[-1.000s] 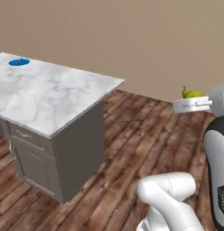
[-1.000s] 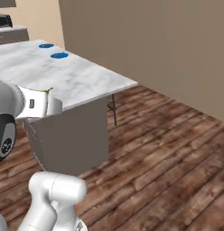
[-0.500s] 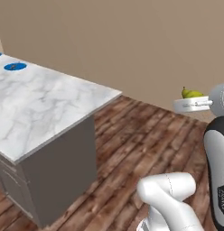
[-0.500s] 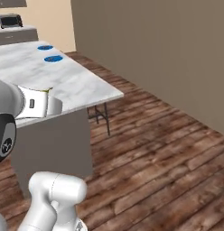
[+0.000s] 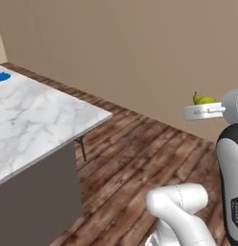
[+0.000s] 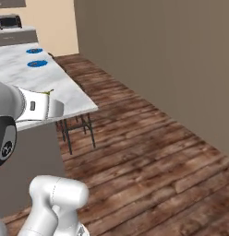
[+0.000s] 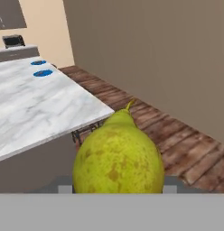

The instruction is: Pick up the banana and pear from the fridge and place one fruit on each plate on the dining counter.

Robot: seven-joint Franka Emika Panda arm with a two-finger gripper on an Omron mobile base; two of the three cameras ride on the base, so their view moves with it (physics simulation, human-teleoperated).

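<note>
In end effector (image 5: 197,106) grip — pear (image 7: 117,158), above floor.

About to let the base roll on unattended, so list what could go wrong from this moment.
1. The pear rides in the gripper high over bare wood floor, off the dining counter; a slip would probably drop it there.
2. Both plates sit at the counter's far end, so the reach may demand more driving.
3. The near counter corner lies close to the arm; a swing might clip it.
</note>
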